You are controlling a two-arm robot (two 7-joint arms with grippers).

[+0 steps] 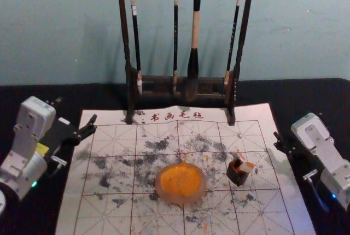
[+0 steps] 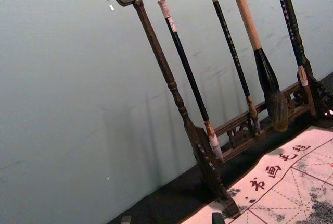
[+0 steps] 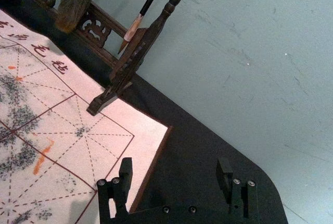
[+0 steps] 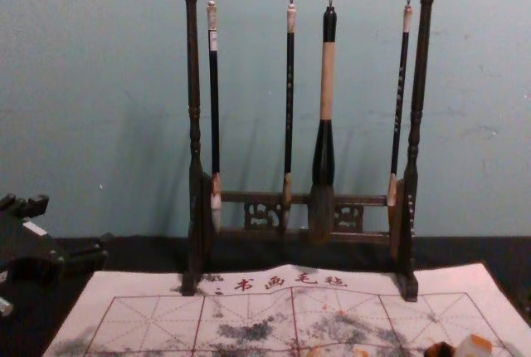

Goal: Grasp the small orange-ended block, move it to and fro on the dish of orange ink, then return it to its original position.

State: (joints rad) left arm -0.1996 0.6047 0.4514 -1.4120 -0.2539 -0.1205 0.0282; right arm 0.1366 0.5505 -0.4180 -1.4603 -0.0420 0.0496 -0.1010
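My left gripper [image 1: 76, 109] is open over the mat's far left edge; in the left wrist view the left gripper [image 2: 171, 218] shows two spread fingertips low down. Beyond the mat's right edge, my right gripper [image 1: 298, 124] is open too, and the right wrist view has the right gripper [image 3: 174, 174] with nothing between its fingers. The orange-ended block [image 1: 246, 167] rests tilted in a small dark holder [image 1: 238, 178] right of the dish; the chest view catches the block [image 4: 474, 346] low at the right. The round dish of orange ink [image 1: 181, 182] sits mid-mat.
A dark wooden rack [image 1: 180, 82] with several hanging brushes stands at the mat's far edge, before the wall. The ink-stained calligraphy mat [image 1: 109, 207] covers the middle of a black table [image 1: 322, 95].
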